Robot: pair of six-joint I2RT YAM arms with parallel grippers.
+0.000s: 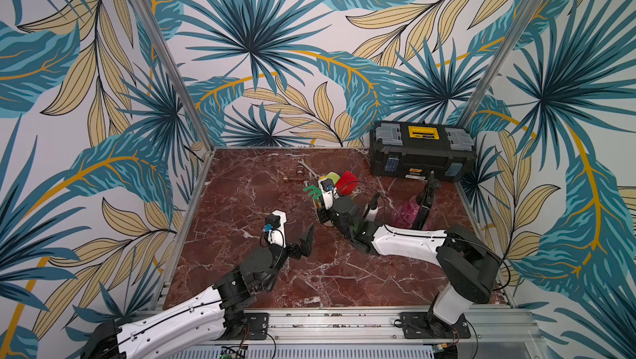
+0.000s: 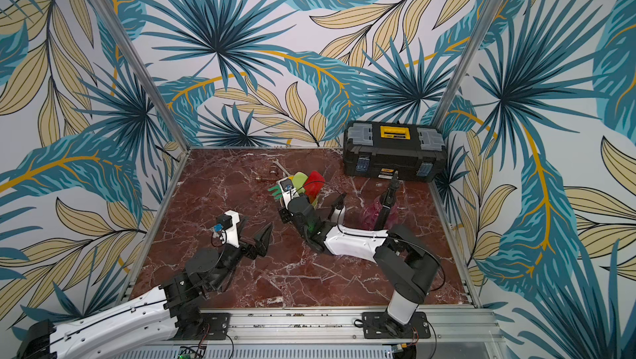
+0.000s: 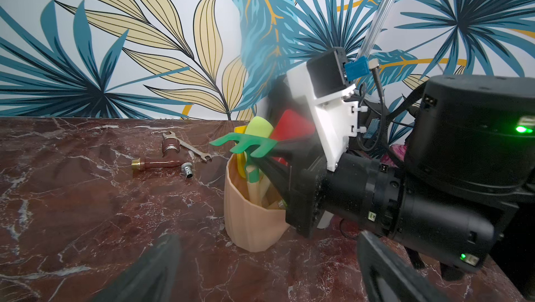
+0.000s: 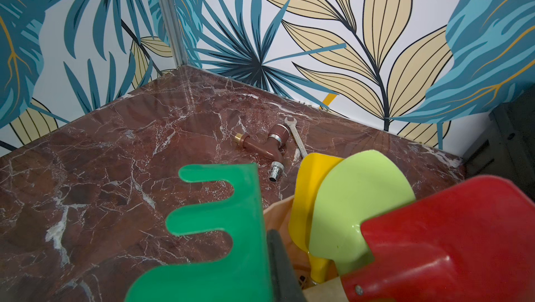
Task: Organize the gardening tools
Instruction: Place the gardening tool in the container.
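Left wrist: saw right gripper [image 3: 264, 157] clamped on green rake [image 3: 241, 142] in beige cup [image 3: 249, 222]; left gripper [image 1: 305, 241] jaws apart.

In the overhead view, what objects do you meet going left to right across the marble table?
brown tap fitting → green rake → light green spade → red spade → white spray bottle → pink sprayer. The toolbox spans several of these, so it is left out.
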